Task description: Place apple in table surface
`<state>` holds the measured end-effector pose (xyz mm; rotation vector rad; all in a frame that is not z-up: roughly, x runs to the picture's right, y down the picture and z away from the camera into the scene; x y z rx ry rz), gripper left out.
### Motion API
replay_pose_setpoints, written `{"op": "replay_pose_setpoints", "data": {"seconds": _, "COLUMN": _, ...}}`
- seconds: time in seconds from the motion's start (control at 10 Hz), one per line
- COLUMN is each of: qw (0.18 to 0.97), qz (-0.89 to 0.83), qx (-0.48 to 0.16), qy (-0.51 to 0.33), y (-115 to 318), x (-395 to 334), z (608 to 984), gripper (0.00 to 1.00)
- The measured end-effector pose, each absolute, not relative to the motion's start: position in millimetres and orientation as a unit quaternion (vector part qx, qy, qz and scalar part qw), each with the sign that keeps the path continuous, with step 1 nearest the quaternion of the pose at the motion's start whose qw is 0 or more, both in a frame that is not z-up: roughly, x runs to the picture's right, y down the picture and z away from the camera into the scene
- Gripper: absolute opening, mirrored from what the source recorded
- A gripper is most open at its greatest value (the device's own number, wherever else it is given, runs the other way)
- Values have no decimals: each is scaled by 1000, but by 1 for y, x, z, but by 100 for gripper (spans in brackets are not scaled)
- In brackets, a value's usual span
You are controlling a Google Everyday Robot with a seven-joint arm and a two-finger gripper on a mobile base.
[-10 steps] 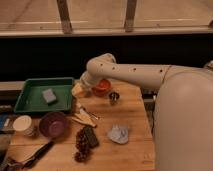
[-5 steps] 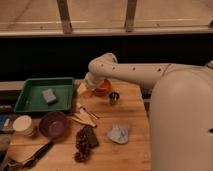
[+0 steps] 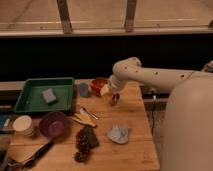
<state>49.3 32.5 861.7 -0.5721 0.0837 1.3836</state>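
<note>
The tip of my gripper, orange-red with a yellowish patch, is just right of the orange-red bowl [image 3: 97, 82] at the back of the table. The gripper is shut with no apple in it, well above the light-brown wooden table surface [image 3: 137, 125]. My white arm reaches in from the right and bends down to it. The fingers are mostly hidden by the wrist.
A small metal cup [image 3: 115, 99] stands right below the gripper. A blue-grey cup [image 3: 83, 90], a green tray [image 3: 30, 104] with a sponge, a purple bowl [image 3: 53, 123], dark grapes [image 3: 80, 146], a crumpled cloth [image 3: 119, 134] and a white cup [image 3: 23, 125] are on the table.
My arm and gripper have moved to the right, from the left side of the orange-red bowl across to its right side.
</note>
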Motion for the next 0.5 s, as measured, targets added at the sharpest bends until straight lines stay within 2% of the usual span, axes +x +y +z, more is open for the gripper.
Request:
{"op": "replay_pose_setpoints", "data": {"seconds": 0.3, "qw": 713, "qz": 645, "qx": -268, "qy": 56, "y": 58, "x": 70, "z": 881, "gripper": 0}}
{"op": "replay_pose_setpoints", "data": {"seconds": 0.5, "qw": 716, "qz": 643, "qx": -270, "qy": 49, "y": 55, "x": 59, "z": 881, "gripper": 0}}
